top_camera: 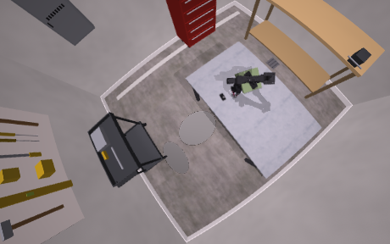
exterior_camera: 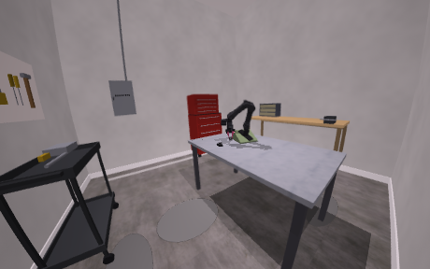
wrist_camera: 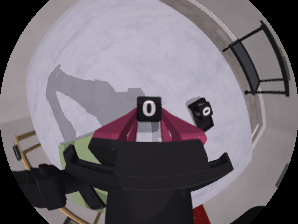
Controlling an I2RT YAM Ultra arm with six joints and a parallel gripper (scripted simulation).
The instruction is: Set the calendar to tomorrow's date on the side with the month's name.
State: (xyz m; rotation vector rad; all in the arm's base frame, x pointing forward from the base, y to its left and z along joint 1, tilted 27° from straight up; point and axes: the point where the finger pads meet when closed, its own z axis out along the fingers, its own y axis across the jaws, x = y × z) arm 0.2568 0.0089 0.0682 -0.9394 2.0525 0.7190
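My gripper [wrist_camera: 149, 111] [top_camera: 234, 91] [exterior_camera: 229, 134] is shut on a black calendar cube [wrist_camera: 149, 108] and holds it above the grey table [top_camera: 271, 127] [exterior_camera: 280, 161] [wrist_camera: 120, 36]. The cube's face towards the wrist camera shows a white 0, upright in that view. A second small black piece [wrist_camera: 201, 112] [top_camera: 222, 97] [exterior_camera: 218, 145] with a white digit lies on the table a short way beside the gripper. It is too small to tell whether it is the tray, the other cube or both. The month's name is not readable in any view.
The arm's green base plate [top_camera: 253, 71] [exterior_camera: 246, 136] [wrist_camera: 79, 156] sits near the table's far edge. A red drawer cabinet [top_camera: 192, 19] [exterior_camera: 204, 119] and a wooden bench [top_camera: 322, 30] [exterior_camera: 304, 122] stand behind the table. A black cart [top_camera: 123, 148] [exterior_camera: 51, 187] stands off to the left.
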